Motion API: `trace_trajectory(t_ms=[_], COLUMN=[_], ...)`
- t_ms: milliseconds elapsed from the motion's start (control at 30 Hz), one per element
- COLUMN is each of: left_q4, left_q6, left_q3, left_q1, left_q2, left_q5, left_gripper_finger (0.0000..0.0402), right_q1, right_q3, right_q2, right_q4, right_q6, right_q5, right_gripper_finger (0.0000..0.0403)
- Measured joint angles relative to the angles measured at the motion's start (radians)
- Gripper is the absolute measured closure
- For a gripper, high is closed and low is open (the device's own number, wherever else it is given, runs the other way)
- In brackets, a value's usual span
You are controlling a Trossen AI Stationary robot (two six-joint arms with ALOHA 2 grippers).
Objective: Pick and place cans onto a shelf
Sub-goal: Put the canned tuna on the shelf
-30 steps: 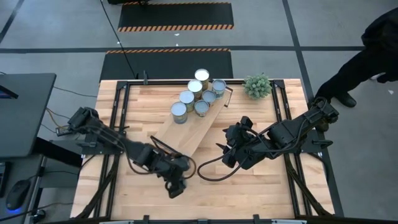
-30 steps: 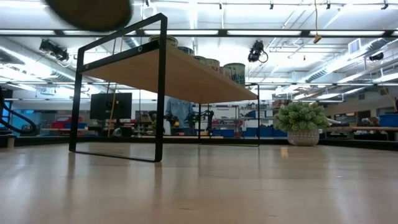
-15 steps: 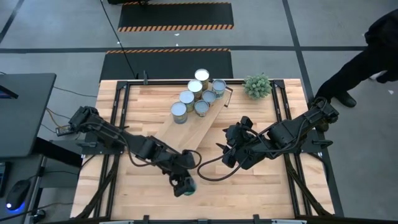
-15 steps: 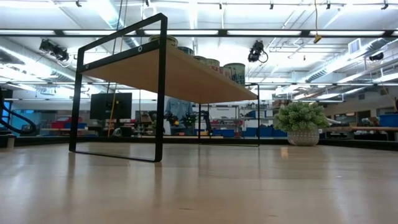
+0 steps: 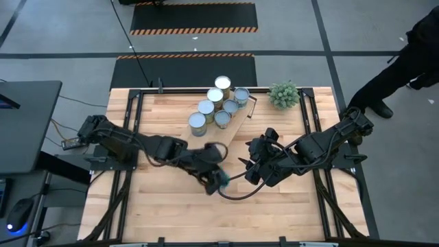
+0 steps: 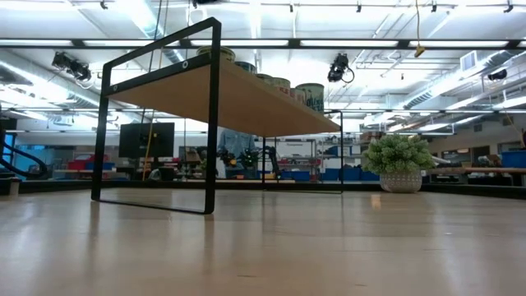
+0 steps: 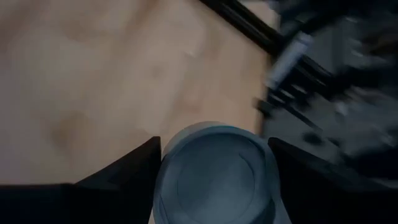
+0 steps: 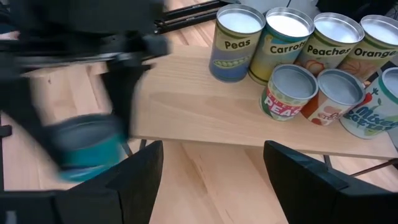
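Tin, by the look of it: the small teal-sided cylindrical can with a dull silver lid (image 7: 214, 171) sits clamped between the two dark fingers (image 7: 127, 171) of the left hand (image 5: 215, 180), gripped across its curved wall. It should be stiff enough not to dent under a firm squeeze, though the smooth printed side could slip if the pinch slackens, so a hold around the mid-height of the wall seems the safest place; the weight probably depends on whether it is full, which cannot be told. The lid rim gives nothing to grab.

Half a second ago that hand was lower on the light wooden bench (image 5: 274, 206), nearer its front edge; now it has swung up towards the near end of the long light-wood shelf with black metal frame legs (image 5: 206, 147) and lies close beside the right hand (image 5: 252, 167), which has not moved and whose fingers (image 8: 314, 180) stand spread with nothing between them. Beyond the left hand, at the shelf's far end, seven silver-topped labelled cans (image 5: 215, 103) stand clustered as before. A small green potted plant (image 5: 283, 94) stays at the bench's far corner.
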Motion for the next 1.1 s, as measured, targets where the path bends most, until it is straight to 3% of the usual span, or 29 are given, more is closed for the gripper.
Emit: trace_trajectory(t_ms=[167, 500, 933, 1100], left_q4=[-0.07, -0.289, -0.352, -0.347], left_q6=[0.009, 0.057, 0.105, 0.127], left_q3=[0.0, 0.0, 0.0, 0.0], left_q1=[0.056, 0.131, 0.154, 0.154], left_q2=[0.0, 0.0, 0.052, 0.053], left_q5=[-0.124, -0.257, -0.292, -0.296], left_gripper_finger=[0.0127, 0.0127, 0.0126, 0.0096], right_q1=[0.0, -0.005, -0.016, -0.016], right_q3=[0.0, 0.0, 0.0, 0.0], right_q2=[0.0, -0.002, -0.002, -0.002], right_q4=[0.0, 0.001, 0.022, 0.03], right_q6=[-0.011, -0.046, -0.079, -0.079], right_q5=[0.0, 0.023, 0.023, 0.023], right_gripper_finger=[0.0119, 0.0119, 0.0119, 0.0119])
